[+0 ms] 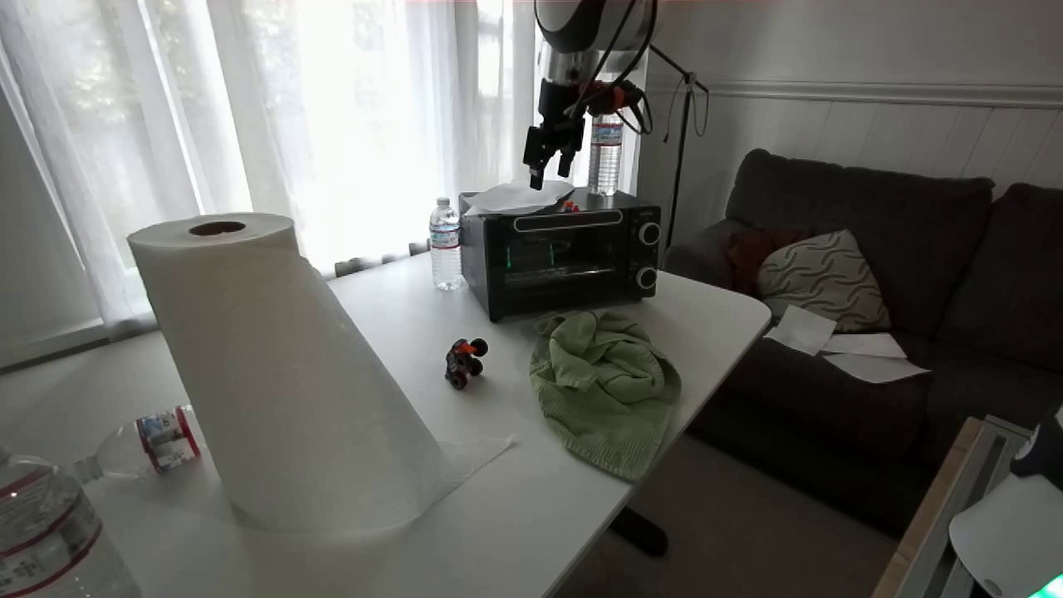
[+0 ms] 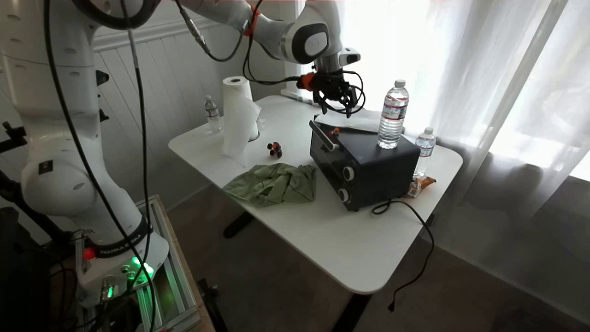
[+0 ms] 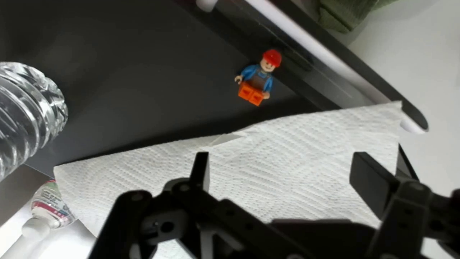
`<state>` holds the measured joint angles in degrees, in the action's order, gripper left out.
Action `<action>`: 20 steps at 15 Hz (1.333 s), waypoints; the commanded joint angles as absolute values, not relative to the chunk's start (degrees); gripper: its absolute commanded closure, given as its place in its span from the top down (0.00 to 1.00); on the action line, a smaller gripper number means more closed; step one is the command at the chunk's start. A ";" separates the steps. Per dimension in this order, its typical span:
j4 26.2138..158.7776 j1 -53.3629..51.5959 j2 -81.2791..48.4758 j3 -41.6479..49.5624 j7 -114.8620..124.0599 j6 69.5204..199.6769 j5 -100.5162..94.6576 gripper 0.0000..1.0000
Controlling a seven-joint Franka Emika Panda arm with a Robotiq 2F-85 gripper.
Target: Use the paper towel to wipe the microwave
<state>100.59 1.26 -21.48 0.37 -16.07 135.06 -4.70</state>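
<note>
White table (image 2: 350,251) holds black microwave (image 1: 560,253), paper towel (image 1: 511,199) on top. Gripper (image 3: 284,172) above, fingers (image 3: 372,181) wide apart, holding nothing.

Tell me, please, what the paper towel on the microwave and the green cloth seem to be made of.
The paper towel looks like thin matte paper, embossed with fine ridges. The green cloth seems woven fabric, perhaps cotton, dull and ribbed, bunched in loose folds.

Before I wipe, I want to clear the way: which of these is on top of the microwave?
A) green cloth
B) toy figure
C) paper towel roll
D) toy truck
B: the wrist view shows the toy figure on top of the microwave, apart from the paper towel.
</note>
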 commanded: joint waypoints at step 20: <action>96.33 2.68 -28.54 -1.50 -14.80 143.10 -2.81 0.01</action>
